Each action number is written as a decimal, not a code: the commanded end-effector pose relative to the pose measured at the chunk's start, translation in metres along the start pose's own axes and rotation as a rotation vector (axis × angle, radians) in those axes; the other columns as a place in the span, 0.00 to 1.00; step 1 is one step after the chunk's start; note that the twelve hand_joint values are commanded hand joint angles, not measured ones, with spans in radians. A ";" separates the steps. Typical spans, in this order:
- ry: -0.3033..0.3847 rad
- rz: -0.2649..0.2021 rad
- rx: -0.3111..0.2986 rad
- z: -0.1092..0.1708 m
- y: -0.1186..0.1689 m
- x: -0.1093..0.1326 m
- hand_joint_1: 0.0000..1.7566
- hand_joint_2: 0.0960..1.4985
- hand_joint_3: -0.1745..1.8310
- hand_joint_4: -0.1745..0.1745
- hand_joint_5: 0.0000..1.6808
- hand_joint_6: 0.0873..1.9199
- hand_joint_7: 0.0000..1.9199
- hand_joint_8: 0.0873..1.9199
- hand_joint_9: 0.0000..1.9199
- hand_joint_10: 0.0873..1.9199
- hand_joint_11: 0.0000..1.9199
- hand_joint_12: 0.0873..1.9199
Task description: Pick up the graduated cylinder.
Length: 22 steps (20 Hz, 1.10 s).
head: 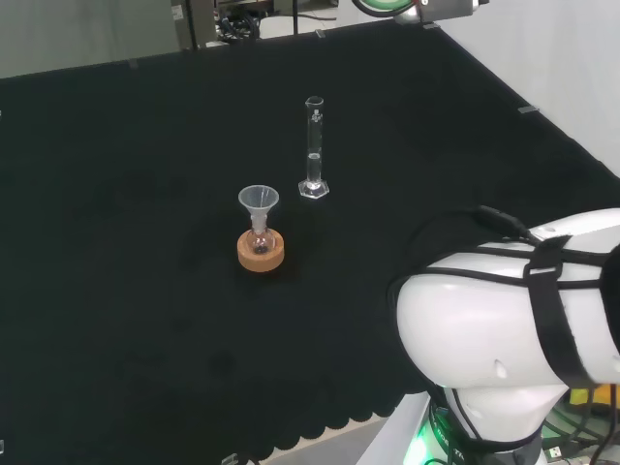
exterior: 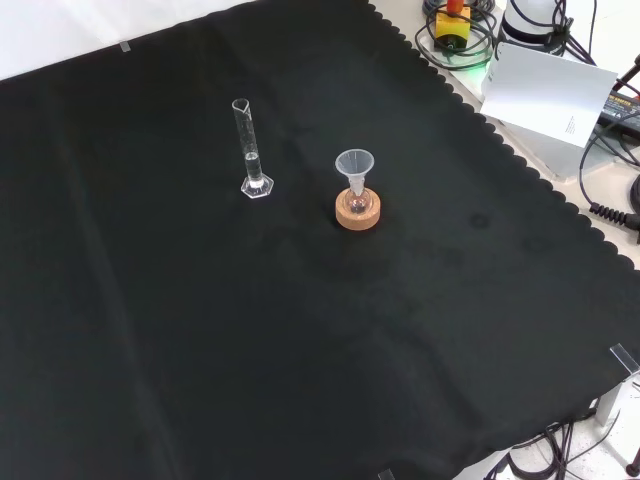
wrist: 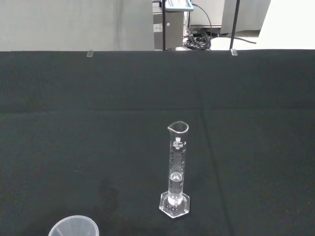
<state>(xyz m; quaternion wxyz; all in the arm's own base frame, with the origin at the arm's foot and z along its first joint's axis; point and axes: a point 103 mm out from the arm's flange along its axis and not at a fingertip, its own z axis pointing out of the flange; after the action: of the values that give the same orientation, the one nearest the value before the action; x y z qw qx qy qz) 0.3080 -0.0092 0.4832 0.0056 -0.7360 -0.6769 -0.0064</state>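
You cannot tell how the hand stands, open or closed, from these views. In the head view the arm's white link (head: 504, 329) with its black straps sits at the lower right of the frame, well apart from the glassware.

Look to the centre of the head view for the graduated cylinder (head: 314, 150): it stands upright on its hexagonal foot on the black cloth of the tabletop (head: 116, 242), untouched. In the wrist view the same cylinder (wrist: 176, 169) stands low and a little right of the frame's middle, its spout at the top; there seems to be a little clear liquid in its lower part, though the glass makes that hard to judge.

Near it, lower left in the head view, a clear funnel (head: 259, 201) sits in a small flask (head: 260, 237) on a cork ring (head: 261, 254). In the front view the cylinder (exterior: 250, 150) stands upper left of centre, with the funnel (exterior: 354, 165) and cork ring (exterior: 358, 213) to its right, apart from it.
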 end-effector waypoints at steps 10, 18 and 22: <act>0.027 0.062 0.013 0.032 0.008 -0.022 0.04 0.91 0.12 0.40 0.17 0.00 0.00 0.19 0.21 0.00 0.00 0.70; 0.073 0.082 0.009 0.076 0.039 -0.062 0.08 0.90 0.11 0.38 0.19 0.00 0.02 0.22 0.24 0.00 0.01 0.72; 0.095 0.080 0.027 0.103 0.073 -0.078 0.10 0.89 0.11 0.37 0.20 0.00 0.02 0.24 0.20 0.11 0.02 0.72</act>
<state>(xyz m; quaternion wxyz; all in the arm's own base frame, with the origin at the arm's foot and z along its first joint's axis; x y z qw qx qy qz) 0.3370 -0.0578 0.4240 0.0284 -0.7605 -0.6480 -0.0298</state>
